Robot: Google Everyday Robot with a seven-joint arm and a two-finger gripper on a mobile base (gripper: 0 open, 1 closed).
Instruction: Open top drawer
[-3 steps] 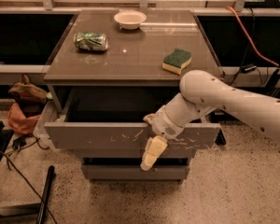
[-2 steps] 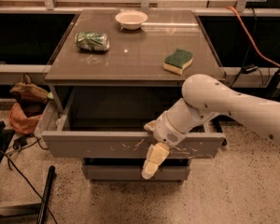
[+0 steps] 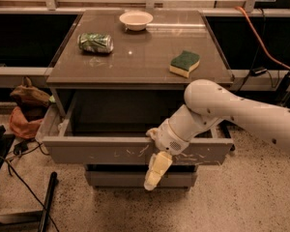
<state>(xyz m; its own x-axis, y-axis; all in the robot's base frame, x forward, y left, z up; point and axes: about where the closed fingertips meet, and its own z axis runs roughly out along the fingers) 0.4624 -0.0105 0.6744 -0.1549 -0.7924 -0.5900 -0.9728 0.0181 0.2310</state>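
The top drawer (image 3: 101,151) has slid a little further out than a moment ago, and the white arm (image 3: 241,115) has drawn back with it. The drawer juts well out from under the brown cabinet top (image 3: 135,66), its dark inside open to view and its scratched front panel facing the camera. The arm reaches in from the right and bends down to the panel's right half. Below, a narrower drawer (image 3: 135,179) sits nearly closed. A reddish-brown bag (image 3: 24,115) lies on the floor to the left.

On the cabinet top are a green and yellow sponge (image 3: 185,63) at the right, a crushed green can (image 3: 95,42) on its side at the left, and a white bowl (image 3: 136,19) at the back.

The gripper (image 3: 156,167) hangs over the panel's top edge, its pale end lying against the scratched face and dipping below it; it is open, not clamped on the panel.
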